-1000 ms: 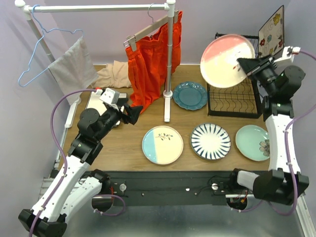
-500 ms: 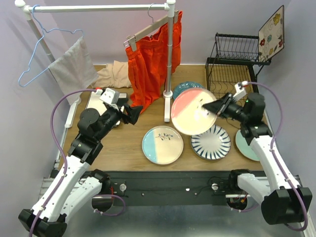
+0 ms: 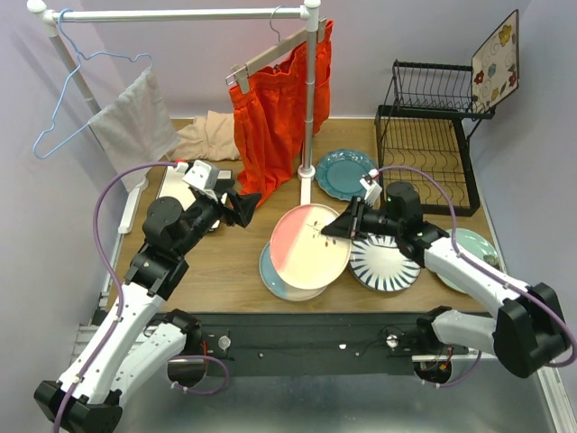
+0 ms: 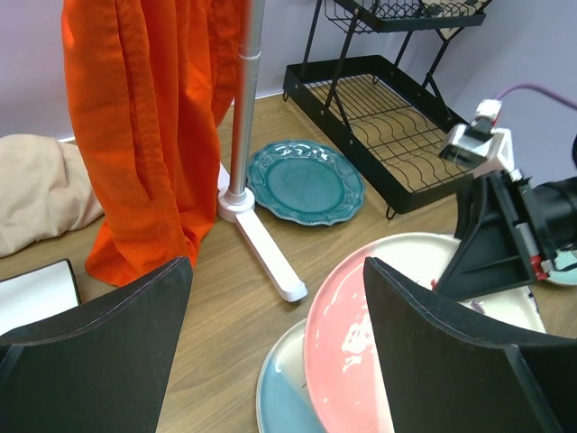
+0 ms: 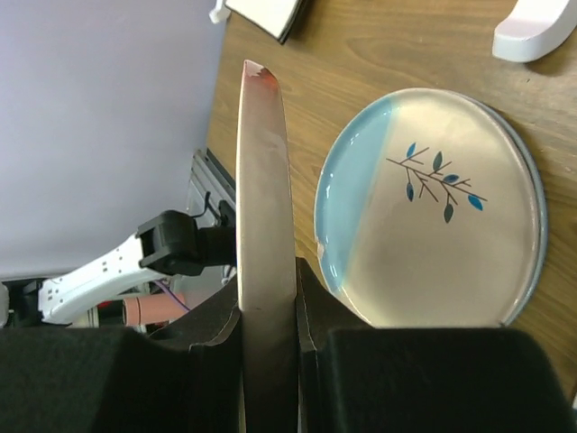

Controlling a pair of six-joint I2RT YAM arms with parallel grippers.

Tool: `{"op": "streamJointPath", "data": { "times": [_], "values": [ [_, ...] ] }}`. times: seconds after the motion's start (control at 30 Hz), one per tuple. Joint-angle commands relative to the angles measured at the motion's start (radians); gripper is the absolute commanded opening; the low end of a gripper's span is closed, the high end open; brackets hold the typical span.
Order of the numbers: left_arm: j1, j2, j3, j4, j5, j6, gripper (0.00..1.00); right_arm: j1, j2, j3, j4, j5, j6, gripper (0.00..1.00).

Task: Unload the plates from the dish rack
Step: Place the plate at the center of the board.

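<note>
1. Wood-topped table (image 3: 230, 271) holds the unloaded plates lying flat, among them a teal plate (image 3: 346, 173) near the rail's foot and a blue-striped plate (image 3: 383, 269) at the front.
2. Black wire dish rack (image 3: 431, 135) stands at the far right. A second ago the pink-and-cream plate hung above it; now both tiers show bare wire, and only a square flowered plate (image 3: 496, 61) leans at the upper shelf's right end. By my reading, that one is the last left to unload.
3. Pink-and-cream plate (image 3: 306, 244) has crossed from above the rack to the table's front centre. It is tilted over the blue-and-cream plate (image 5: 424, 207), pink half to the left. Whether its lower edge touches that plate I cannot tell. Setting it down looks like the step in hand.
4. Right gripper (image 5: 268, 316) is clenched on the pink-and-cream plate's right rim. The wrist view shows the plate edge-on, pinched between both fingers, so the plate extends leftward from the claw, away from the rack.
5. Left gripper (image 4: 275, 352) hangs with its fingers spread and nothing between them. It is just left of the carried plate and has not moved.
</note>
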Motion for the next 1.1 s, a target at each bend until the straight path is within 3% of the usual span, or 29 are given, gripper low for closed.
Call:
{"op": "streamJointPath", "data": {
  "times": [0.0,0.33,1.07],
  "values": [
    [0.006,-0.004,-0.003,0.002,-0.020,0.004,0.86,0.048,0.061,-0.027,0.228,-0.011,0.079,0.01],
    [0.006,-0.008,-0.003,0.002,-0.021,0.002,0.86,0.099,0.201,-0.090,0.406,-0.036,0.122,0.01],
    [0.006,-0.007,-0.004,0.005,0.005,0.002,0.86,0.105,0.299,-0.134,0.475,-0.032,0.085,0.03]
  ]
}}
